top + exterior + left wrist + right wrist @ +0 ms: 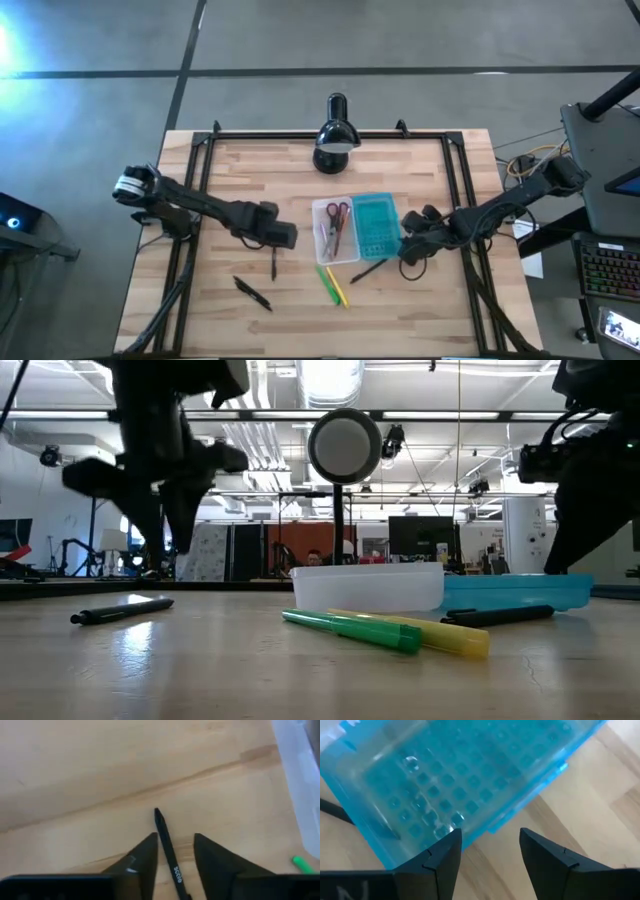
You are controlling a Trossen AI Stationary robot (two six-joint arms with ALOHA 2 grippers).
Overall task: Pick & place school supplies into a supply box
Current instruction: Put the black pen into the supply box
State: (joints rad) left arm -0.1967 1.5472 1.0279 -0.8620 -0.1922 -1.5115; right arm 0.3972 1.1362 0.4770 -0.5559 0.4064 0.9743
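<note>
Wooden surface under both arms, and the box sits right in the middle of it, clear tray with the teal lid flung open flat beside it. Red scissors lie inside the tray along with what looks like a pen or two, hard to make out. The left end effector hangs low just left of the tray, fingers parted, and a black pen lies on the wood between them, not pinched, a gap on each side. Over on the other side, the right end effector hovers at the lid's outer edge, fingers apart and gripping nothing, bare wood showing between them. Near the front, a green marker and a yellow one lie side by side just in front of the tray. Another black pen rests by the lid's front edge. One more black pen lies well off to the front left. A black lamp stands at the back edge.
</note>
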